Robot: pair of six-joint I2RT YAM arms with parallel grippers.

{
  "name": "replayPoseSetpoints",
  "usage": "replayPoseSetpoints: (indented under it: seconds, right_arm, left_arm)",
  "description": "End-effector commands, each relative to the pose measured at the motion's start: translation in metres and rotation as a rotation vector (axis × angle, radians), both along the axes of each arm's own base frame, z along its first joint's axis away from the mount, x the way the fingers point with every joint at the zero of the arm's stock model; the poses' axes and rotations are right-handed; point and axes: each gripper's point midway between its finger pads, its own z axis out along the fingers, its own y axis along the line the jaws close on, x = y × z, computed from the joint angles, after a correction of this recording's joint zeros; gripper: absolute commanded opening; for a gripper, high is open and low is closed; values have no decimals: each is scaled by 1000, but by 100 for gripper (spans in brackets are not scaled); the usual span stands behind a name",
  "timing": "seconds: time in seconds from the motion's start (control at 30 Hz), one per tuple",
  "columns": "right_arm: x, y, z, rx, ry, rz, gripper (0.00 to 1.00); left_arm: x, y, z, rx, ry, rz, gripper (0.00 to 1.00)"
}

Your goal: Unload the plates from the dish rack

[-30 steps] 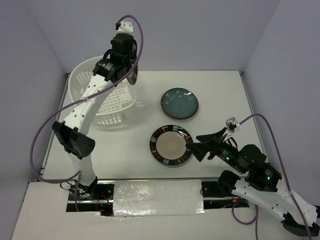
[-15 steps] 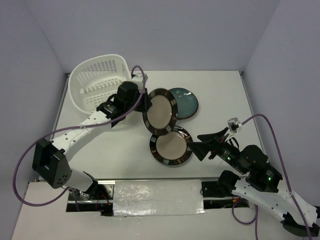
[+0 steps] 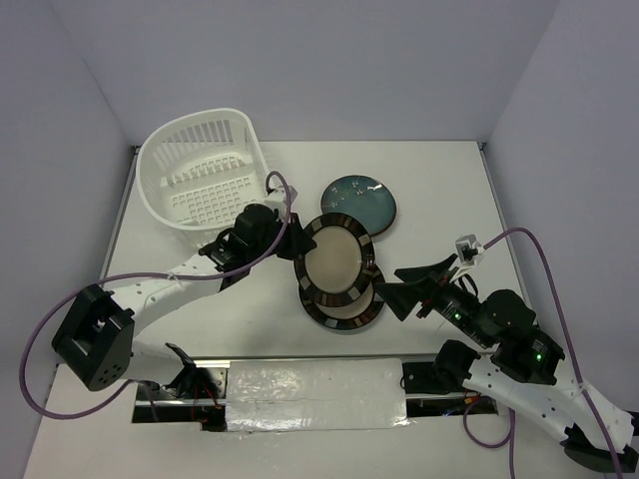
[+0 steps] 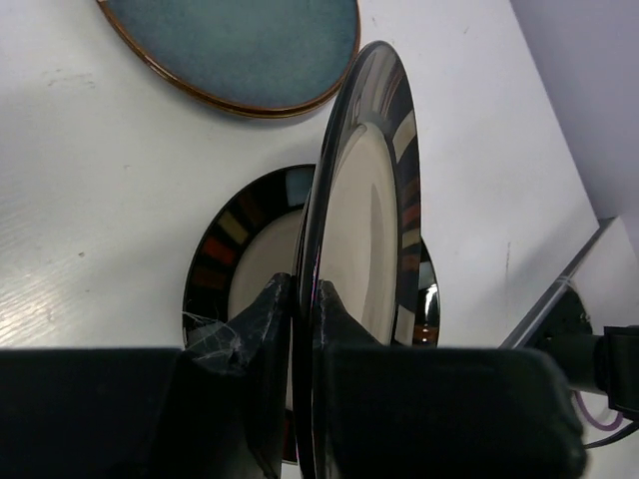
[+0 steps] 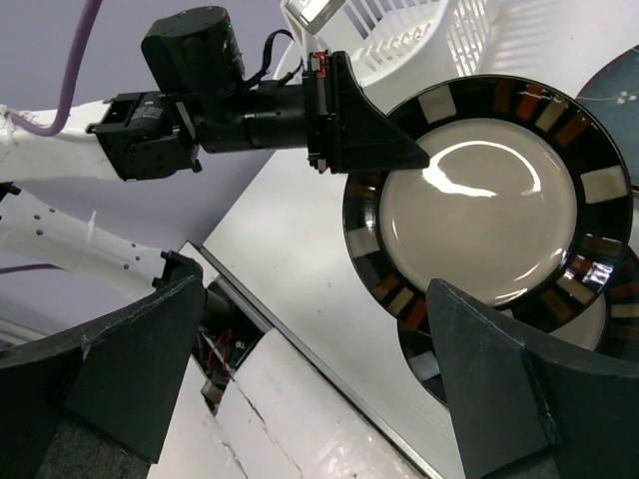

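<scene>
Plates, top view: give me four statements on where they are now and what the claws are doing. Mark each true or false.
1. The left claw is shut on a beige-centred plate. True.
2. That plate lies flat. False: it is held tilted above a second beige-centred plate.
3. The teal plate sits in the dish rack. False: it lies on the table, outside the rack.
4. The right claw is open and holds nothing. True.
</scene>
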Motion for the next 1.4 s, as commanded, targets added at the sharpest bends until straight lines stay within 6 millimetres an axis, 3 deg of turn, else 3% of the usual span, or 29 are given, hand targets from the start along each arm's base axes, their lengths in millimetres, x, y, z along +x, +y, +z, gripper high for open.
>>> replayPoseSetpoints:
  seconds: [0.0,0.13,0.33,0.57,0.6,0.73,0.83,1.17,1.37]
  right_arm:
    - [-3,-3,17,24,-34,3,99]
    - [-3,-7,19,29,-37,-8,99]
    - [-3,-6,18,27,-36,-5,99]
    - [-3,-7,19,32,-39,-8,99]
    - [-4,-7,19,33,-40,-6,99]
    - [-5,-6,19,33,-41,1,99]
    - [-5,-5,19,31,-43,7,99]
    - [-6,-8,21,42,-49,4,99]
    - [-7,-8,21,41,-49,7,99]
  left_arm:
    - [2,-28,69,-265,-148,-60,0]
    - [-1,-37,48,-260,-108,-86,0]
    - [-13,-49,34,-290,-83,-140,0]
    - [-9,-42,10,-229,-64,-70,0]
    - [-8,-42,8,-212,-68,-66,2]
    - [-8,-38,-9,-155,-49,-38,30]
    - [-7,-38,-17,-120,-55,-25,39]
    - [-1,-38,-40,6,-51,-7,52]
    - [10,-25,-52,163,-90,95,61]
